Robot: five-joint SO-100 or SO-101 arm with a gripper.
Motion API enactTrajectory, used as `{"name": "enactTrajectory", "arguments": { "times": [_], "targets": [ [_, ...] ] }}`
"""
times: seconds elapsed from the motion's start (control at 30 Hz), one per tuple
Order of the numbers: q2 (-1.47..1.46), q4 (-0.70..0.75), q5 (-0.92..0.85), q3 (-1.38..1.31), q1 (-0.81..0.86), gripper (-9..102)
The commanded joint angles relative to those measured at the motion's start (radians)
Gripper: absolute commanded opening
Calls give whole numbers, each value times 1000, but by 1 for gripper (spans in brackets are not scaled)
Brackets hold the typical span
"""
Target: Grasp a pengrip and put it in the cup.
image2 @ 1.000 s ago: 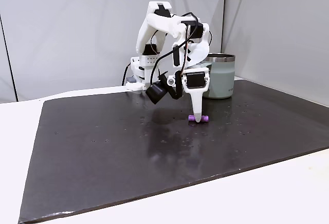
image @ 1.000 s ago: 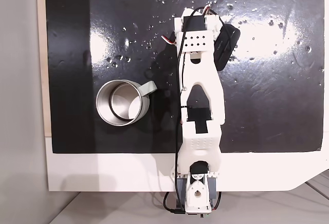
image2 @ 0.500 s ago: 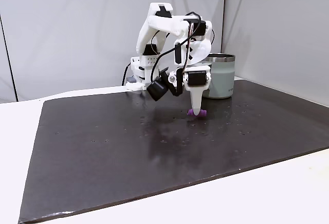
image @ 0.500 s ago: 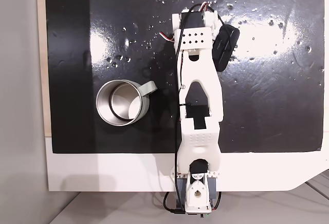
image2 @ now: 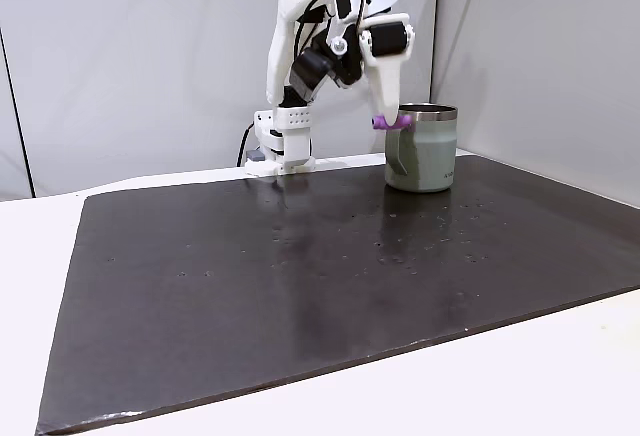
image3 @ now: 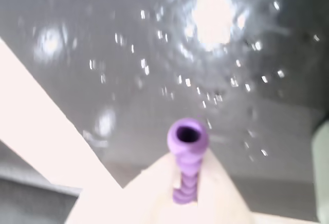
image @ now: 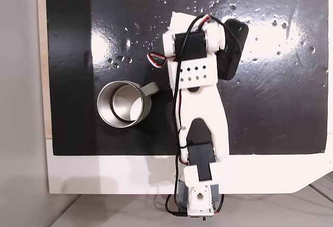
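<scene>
In a fixed view from the side, my gripper (image2: pixel 386 116) hangs high above the black mat, shut on the purple pengrip (image2: pixel 391 122). The pengrip pokes out sideways at the fingertips, level with the rim of the silver cup (image2: pixel 425 148) and just to its left in that view. In the wrist view the pengrip (image3: pixel 187 137) sits between the white fingers (image3: pixel 154 193), its hollow end facing the camera. In a fixed view from above, the cup (image: pixel 124 104) stands left of the arm with its handle toward it, and the gripper (image: pixel 177 23) is beyond it.
The black mat (image2: pixel 300 276) lies on a white table (image: pixel 104 175). The arm's base (image: pixel 197 201) stands at the table's near edge in the view from above. A black wrist camera (image: pixel 233 47) sticks out beside the gripper. Grey walls stand behind.
The gripper closed on the pengrip where it lay on the mat, then rose with it to cup-rim height. The arm has folded back and swung toward the cup.
</scene>
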Motion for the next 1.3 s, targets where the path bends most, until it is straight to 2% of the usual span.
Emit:
{"name": "enactTrajectory", "arguments": {
  "times": [0.0, 0.5, 0.83, 0.97, 1.13, 1.27],
  "targets": [
    [183, 8, -51, 49, -83, 0],
    [499, -37, -192, 407, -503, 0],
    [500, -58, -236, 456, -592, 2],
    [499, -58, -236, 457, -592, 8],
    [500, -55, -236, 460, -588, 27],
    [508, -54, -236, 454, -586, 31]
  ]
}}
